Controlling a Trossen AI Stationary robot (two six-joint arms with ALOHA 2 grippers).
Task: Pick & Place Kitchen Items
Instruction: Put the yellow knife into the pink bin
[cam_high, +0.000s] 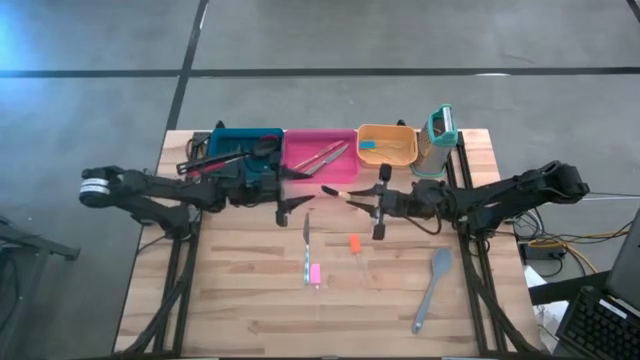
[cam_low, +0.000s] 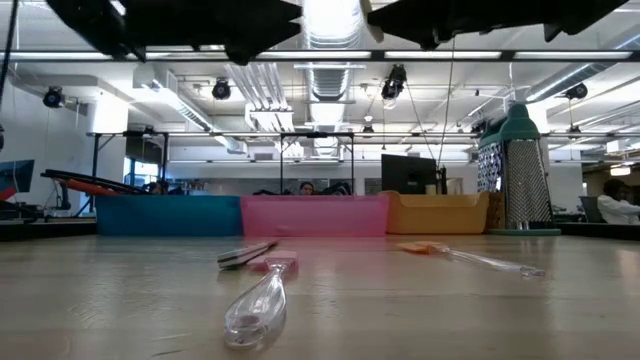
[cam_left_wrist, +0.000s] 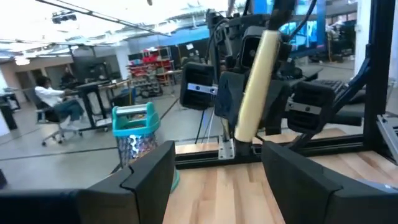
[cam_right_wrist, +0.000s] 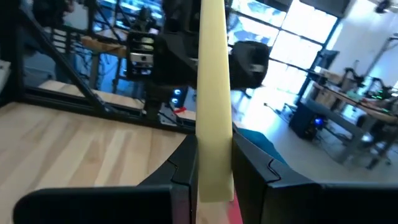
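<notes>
My right gripper (cam_high: 352, 198) hovers above the table's middle, in front of the pink bin (cam_high: 318, 155), shut on a utensil with a pale yellow handle (cam_high: 340, 193). The utensil's working end is dark. My left gripper (cam_high: 292, 206) hangs open just to its left, facing it, with nothing between its fingers (cam_left_wrist: 149, 180). On the table lie a metal knife, a pink-headed utensil (cam_high: 310, 258), an orange-headed utensil (cam_high: 353, 245) and a grey spatula (cam_high: 432, 290). Black spoons and a red-headed one stick out of the teal bin (cam_high: 243, 150). Metal cutlery lies in the pink bin. My right gripper pinches the pale yellow handle's lower part (cam_right_wrist: 214, 177) between its two fingers. The fingers come roughly level from the table's right side and lie across the handle. The handle stands nearly upright above the fingers (cam_left_wrist: 252, 87), its top leaning left, lifted clear of the table.
An orange bin (cam_high: 388, 147) with a blue item and an upright teal-and-metal grater (cam_high: 440, 135) stand at the far right. The three bins line the far edge. Bare wood lies at the near left and near right of the table.
</notes>
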